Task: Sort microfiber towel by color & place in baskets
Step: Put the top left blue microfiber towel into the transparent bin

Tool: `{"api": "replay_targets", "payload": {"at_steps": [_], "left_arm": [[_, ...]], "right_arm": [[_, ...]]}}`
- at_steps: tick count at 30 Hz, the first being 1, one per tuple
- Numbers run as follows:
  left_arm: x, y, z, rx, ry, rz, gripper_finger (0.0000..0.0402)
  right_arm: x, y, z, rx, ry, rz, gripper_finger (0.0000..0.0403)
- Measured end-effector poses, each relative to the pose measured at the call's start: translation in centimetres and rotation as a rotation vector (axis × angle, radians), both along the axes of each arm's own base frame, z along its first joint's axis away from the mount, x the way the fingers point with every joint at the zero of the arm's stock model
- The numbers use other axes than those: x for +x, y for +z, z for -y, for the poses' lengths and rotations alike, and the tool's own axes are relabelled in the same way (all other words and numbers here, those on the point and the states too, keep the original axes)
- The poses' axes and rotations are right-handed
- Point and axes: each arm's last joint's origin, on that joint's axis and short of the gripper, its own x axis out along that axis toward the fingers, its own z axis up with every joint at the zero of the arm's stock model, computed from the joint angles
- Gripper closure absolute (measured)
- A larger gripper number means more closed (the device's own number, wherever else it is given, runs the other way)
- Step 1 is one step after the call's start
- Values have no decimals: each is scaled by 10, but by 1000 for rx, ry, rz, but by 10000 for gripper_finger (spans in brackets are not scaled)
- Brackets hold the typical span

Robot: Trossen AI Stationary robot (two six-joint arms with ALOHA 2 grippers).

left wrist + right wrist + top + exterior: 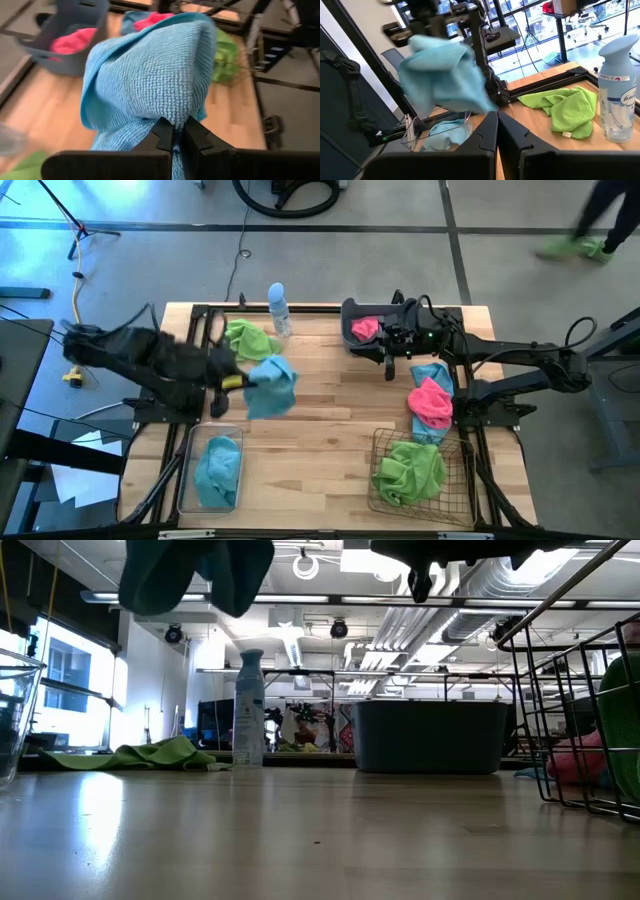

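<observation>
My left gripper (243,383) is shut on a teal-blue microfiber towel (271,386) held in the air over the table's left middle, between the clear bin (190,442) and the lime green towel (250,339). That green towel lies flat near the far edge. The bin holds one teal towel (216,468). My right gripper (388,369) is shut and empty, hovering just in front of the grey-blue tub (352,310), which holds a pink towel (365,328). The wire-mesh basket (384,442) holds green towels (409,471). My left gripper pinches a bunched fold of the teal-blue towel (167,112) between its two fingers (162,135), coming at a slant from the table's left. The towel is lifted clear and drapes over and below the fingertips, slack.
A clear spray bottle with a blue top (278,306) stands beside the green towel at the far edge. A heap of pink (431,401) and teal towels (434,373) lies by the right edge, beyond the wire basket. A person's green shoes (572,248) show on the floor.
</observation>
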Motion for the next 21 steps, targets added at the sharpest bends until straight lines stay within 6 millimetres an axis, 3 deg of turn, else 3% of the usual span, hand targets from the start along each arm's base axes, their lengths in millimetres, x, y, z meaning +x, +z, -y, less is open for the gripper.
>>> {"api": "replay_targets", "payload": {"at_steps": [7,10,16,21], "left_arm": [[26,-12,66,-62,-92,46,401],[27,-23,91,-125,-116,2,401],[13,-27,125,-252,-153,-13,401],[-13,-20,138,-361,-189,-7,401]], "right_arm": [[-1,-6,-1,15,20,-64,402],[-1,-11,-2,-1,29,-111,402],[-1,-14,-8,-34,60,-135,402],[1,-14,-16,-13,89,-138,402]]}}
